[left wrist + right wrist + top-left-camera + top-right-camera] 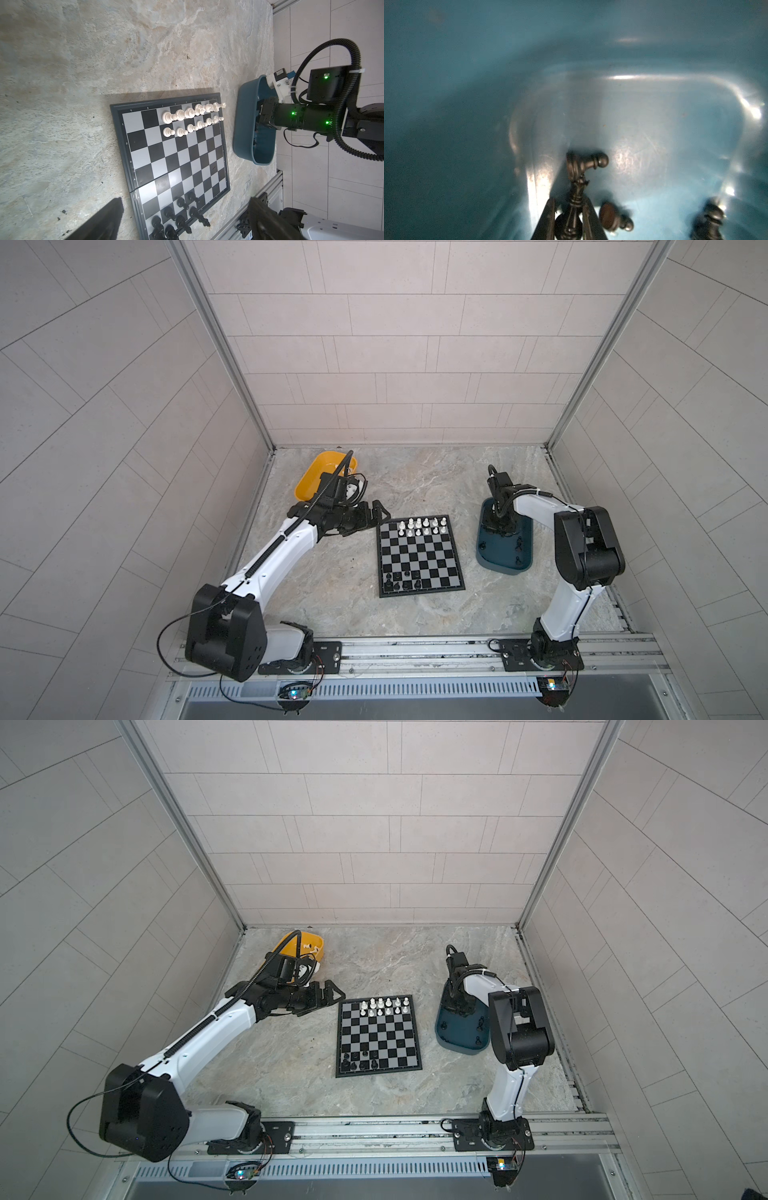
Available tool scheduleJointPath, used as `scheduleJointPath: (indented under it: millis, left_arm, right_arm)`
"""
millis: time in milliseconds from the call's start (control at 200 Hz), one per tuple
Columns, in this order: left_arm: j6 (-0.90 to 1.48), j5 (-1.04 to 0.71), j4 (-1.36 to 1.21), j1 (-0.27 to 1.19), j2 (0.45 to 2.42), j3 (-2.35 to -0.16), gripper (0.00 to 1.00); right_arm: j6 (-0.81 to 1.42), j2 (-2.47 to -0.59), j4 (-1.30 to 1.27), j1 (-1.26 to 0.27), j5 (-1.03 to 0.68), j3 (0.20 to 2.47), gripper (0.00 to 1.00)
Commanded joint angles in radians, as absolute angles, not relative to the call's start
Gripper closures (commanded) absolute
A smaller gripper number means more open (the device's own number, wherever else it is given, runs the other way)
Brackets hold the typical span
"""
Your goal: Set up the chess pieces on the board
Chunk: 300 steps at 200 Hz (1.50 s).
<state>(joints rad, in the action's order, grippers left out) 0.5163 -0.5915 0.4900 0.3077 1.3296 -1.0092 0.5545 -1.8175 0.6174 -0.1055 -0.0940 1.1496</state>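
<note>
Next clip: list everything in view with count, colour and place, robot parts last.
board: one, black and grey, mid-table.
white pieces: about a dozen, white, on the board's two far rows; maybe one more in the yellow tray.
black pieces: about eight, black, on the board's near-left corner; several more in the teal tray.
yellow tray: one, yellow, far left.
teal tray: one, teal, right of the board.
table: one, marbled grey-beige.
left gripper: one, black, by the board's far-left corner, jaws open.
right gripper: one, black, inside the teal tray, jaws flanking one of the black pieces, grip unclear.
</note>
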Motion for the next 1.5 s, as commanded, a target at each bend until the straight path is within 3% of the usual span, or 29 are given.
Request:
scheduleJointPath:
  millis: [0, 310, 996, 1256, 1496]
  left_arm:
    - [0.526, -0.604, 0.490, 0.302, 1.310, -1.019, 0.00]
    - [0.533, -0.595, 0.477, 0.303, 1.308, -1.004, 0.00]
    - [0.537, -0.598, 0.483, 0.302, 1.312, -1.022, 0.00]
    - [0.565, -0.632, 0.501, 0.302, 1.344, -1.060, 0.01]
    - [0.599, -0.690, 0.463, 0.302, 1.369, -1.109, 0.03]
  right_arm:
    - [0.548, -1.819, 0.648, -0.106, -0.100, 1.106, 0.78]
    - [0.551, -1.798, 0.648, -0.112, -0.095, 1.073, 0.67]
    - [0.543, -1.798, 0.610, -0.112, -0.092, 1.066, 0.83]
    - [0.516, -1.527, 0.537, -0.125, -0.049, 1.008, 0.86]
    - [0.348, -1.232, 0.395, -0.297, 0.005, 0.945, 0.86]
